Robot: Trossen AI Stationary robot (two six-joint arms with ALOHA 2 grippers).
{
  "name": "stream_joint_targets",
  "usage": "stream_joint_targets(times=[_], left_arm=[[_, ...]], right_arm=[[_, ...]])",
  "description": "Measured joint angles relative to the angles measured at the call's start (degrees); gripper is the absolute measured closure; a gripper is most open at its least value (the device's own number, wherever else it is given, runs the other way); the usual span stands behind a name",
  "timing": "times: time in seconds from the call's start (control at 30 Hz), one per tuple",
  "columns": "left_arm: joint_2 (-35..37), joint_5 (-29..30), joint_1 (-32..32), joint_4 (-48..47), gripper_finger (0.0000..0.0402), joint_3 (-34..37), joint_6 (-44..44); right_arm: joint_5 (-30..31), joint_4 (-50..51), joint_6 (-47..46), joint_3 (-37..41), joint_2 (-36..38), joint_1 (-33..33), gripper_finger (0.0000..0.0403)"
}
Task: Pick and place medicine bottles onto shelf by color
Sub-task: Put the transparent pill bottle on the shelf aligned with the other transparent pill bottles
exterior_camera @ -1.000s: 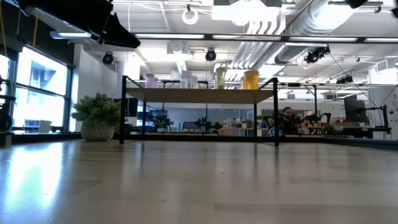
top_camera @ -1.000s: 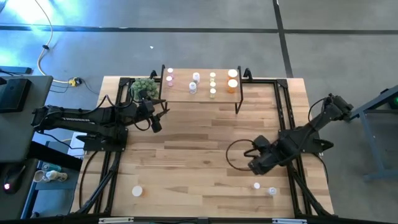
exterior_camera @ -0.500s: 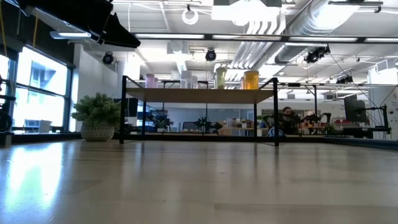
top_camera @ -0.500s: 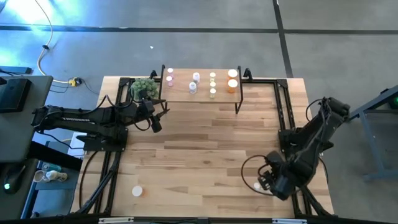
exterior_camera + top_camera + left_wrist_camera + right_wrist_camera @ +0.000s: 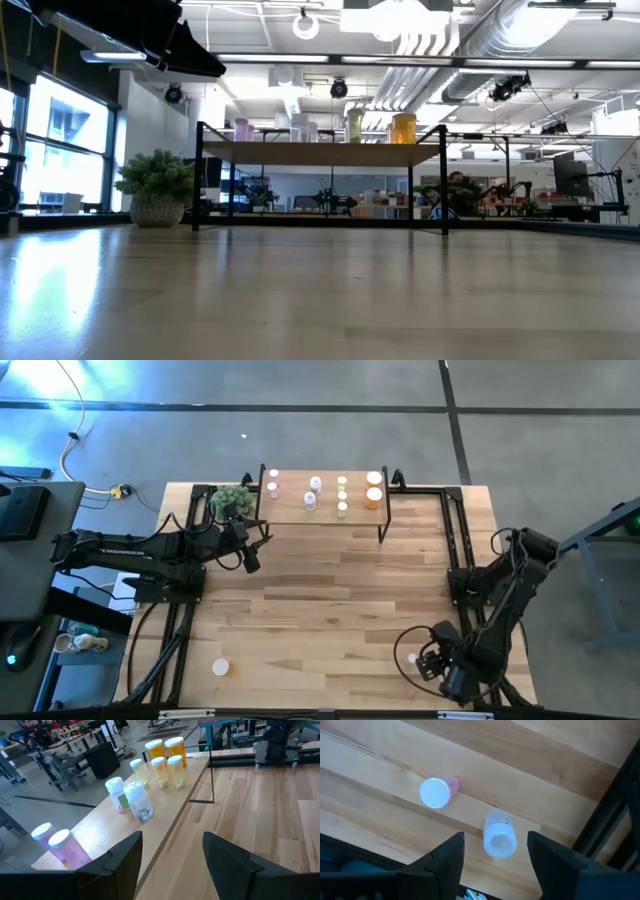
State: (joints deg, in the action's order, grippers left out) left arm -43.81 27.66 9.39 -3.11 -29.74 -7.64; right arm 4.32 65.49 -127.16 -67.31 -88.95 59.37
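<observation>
Right gripper (image 5: 438,665) has swung to the worktop's (image 5: 330,590) near corner, open above a whitish bottle (image 5: 499,839) beside a pink bottle (image 5: 438,792); left gripper (image 5: 256,552) waits open by the shelf (image 5: 325,510)

The shelf (image 5: 325,510), a low stand with a light wooden top and thin black legs, sits at the far edge of the bench. On it white-capped medicine bottles stand upright in colour groups: two pink bottles (image 5: 60,845), two whitish bottles (image 5: 137,802), three yellow-green bottles (image 5: 162,770) and two orange bottles (image 5: 165,750). Near the bench's front right corner stand a pink bottle (image 5: 437,792) and a whitish bottle (image 5: 499,837), just apart. Another bottle (image 5: 220,668) stands front left.
</observation>
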Motion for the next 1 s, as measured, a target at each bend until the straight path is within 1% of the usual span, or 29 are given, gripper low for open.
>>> stream_joint_targets(times=[0.2, 0.37, 0.6, 1.0], left_arm=[[0.0, 0.0, 0.0, 0.0, 0.0204, 0.0, 0.2], [0.0, 0.0, 0.0, 0.0, 0.0204, 0.0, 0.2], [0.0, 0.0, 0.0, 0.0, 0.0204, 0.0, 0.2], [0.0, 0.0, 0.0, 0.1, 0.0204, 0.0, 0.2]], right_arm=[[-0.4, -1.9, -1.6, 0.0, -2.7, 1.2, 0.0194], [-3.4, -2.1, -1.7, 0.0, -5.3, 1.2, 0.0194], [-4.9, -2.3, -2.9, 0.0, -7.5, 1.2, 0.0194], [-5.0, -4.6, -3.0, 0.0, -11.2, 1.2, 0.0194]])
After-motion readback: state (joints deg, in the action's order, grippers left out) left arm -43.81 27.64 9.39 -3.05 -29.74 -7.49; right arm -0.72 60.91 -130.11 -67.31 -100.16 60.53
